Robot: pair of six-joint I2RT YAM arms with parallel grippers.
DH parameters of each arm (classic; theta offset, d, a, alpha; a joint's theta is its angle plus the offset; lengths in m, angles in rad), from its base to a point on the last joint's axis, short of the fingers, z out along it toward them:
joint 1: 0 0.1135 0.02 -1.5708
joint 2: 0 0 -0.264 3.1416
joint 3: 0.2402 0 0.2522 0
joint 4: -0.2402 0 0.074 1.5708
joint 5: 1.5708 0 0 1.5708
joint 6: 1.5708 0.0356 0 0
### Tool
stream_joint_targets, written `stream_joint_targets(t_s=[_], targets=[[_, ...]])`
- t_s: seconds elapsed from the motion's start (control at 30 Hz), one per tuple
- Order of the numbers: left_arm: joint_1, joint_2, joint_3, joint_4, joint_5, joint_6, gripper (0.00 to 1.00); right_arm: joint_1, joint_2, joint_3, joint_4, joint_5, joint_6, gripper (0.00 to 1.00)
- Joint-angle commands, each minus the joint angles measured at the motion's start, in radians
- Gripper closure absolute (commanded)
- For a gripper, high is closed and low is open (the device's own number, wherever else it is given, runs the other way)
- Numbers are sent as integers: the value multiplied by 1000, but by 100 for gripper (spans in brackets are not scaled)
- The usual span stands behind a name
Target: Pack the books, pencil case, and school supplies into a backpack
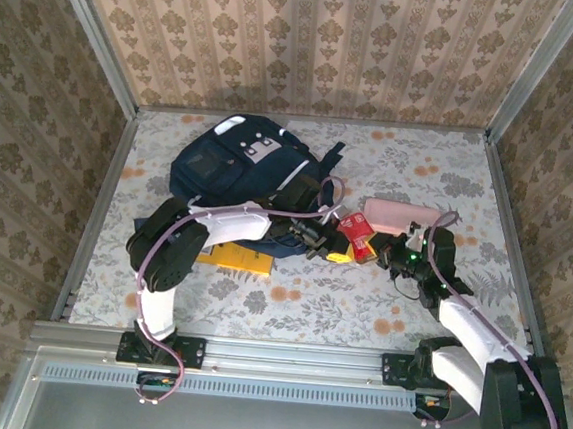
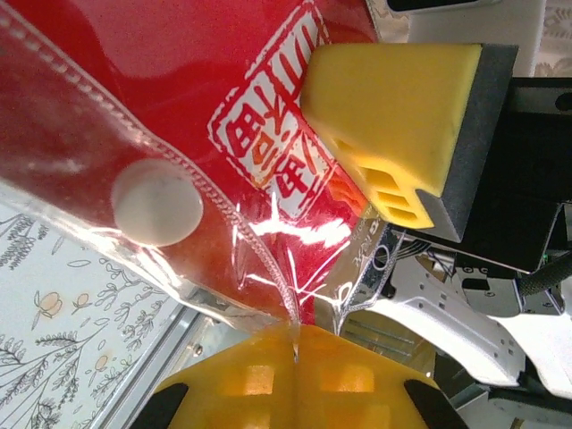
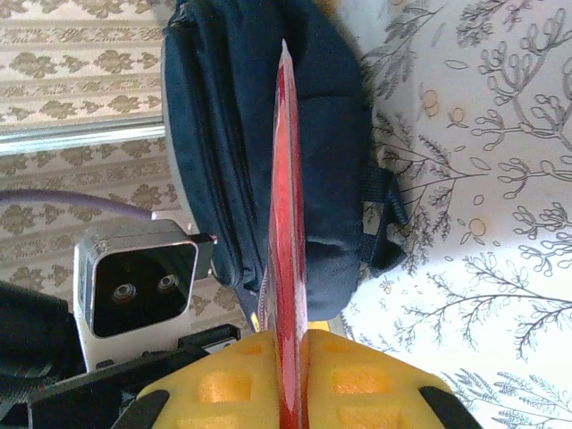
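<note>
A small red pack (image 1: 356,231) in a clear plastic sleeve with a white snap hangs above the table between both arms. My left gripper (image 2: 295,332) is shut on the sleeve's thin clear edge, with the red pack (image 2: 179,107) close above it. My right gripper (image 3: 290,335) is shut on the red pack (image 3: 286,179), seen edge-on between its yellow pads. One right fingertip (image 2: 393,116) presses the pack's face. The dark navy backpack (image 1: 241,165) lies at the back left, behind the left gripper (image 1: 332,243) and to the left of the right gripper (image 1: 379,251). A bright yellow book (image 1: 237,260) lies under the left arm.
A pink oblong box (image 1: 397,214) rests just behind the right gripper. The backpack (image 3: 232,134) and its strap lie beyond the pack in the right wrist view. The left wrist's camera housing (image 3: 134,277) sits close on the left. Metal rails edge the floral table (image 1: 319,303).
</note>
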Motion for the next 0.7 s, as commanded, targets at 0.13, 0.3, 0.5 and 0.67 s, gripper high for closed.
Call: stream_joint_targets(t_s=[0.13, 0.3, 0.5, 0.67], targets=[[46, -111, 40, -241, -52, 205, 60, 3, -91, 61, -73, -41, -112, 100], [107, -186, 25, -252, -106, 223, 40, 11, -134, 61, -6, -73, -149, 100], [152, -228, -16, -57, -104, 121, 33, 48, -173, 55, 88, -103, -146, 100], [180, -239, 66, -303, -221, 295, 34, 55, -203, 69, 45, -74, -155, 100]])
